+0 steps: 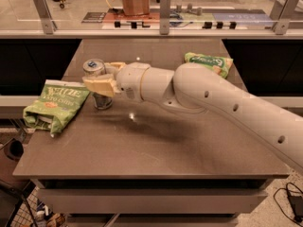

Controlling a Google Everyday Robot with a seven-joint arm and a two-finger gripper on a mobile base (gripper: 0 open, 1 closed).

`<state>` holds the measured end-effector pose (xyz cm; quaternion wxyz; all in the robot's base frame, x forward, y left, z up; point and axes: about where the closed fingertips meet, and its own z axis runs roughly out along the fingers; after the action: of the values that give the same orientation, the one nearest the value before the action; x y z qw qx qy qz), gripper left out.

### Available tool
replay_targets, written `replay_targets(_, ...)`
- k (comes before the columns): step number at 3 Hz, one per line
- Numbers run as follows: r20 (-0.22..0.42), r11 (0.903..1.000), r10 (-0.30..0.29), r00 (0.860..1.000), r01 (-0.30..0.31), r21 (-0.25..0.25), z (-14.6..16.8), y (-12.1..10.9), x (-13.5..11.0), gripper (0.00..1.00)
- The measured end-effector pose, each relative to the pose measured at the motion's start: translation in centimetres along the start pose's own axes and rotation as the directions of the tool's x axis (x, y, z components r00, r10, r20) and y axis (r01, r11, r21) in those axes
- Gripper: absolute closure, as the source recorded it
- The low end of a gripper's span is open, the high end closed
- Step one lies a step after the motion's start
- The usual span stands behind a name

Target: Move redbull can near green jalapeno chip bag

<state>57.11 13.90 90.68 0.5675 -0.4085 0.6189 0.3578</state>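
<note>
We see the redbull can [101, 100] upright, long axis vertical, shiny top up, left of centre on the table [156, 150], just beside the green jalapeno chip bag [56, 103]. Our tool [100, 77] grips its upper half. The bag's white lettering partly reads "CHIPS"; the can's markings are illegible.

Warm, dim overhead light; arm [213, 96] casts soft shadow on counter [156, 150] beside tool [98, 75] clasping redbull can [93, 66] at left; small glare spot mid-counter
</note>
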Motion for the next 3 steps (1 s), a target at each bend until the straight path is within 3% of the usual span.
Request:
replay_targets(1, -0.020, 0.9997, 0.024, 1.000, -0.024, 0.003, 0.54, 0.76, 1.34, 0.92)
replay_targets(3, -0.020, 0.9997, 0.024, 1.000, -0.024, 0.002, 0.50, 0.76, 0.93, 0.51)
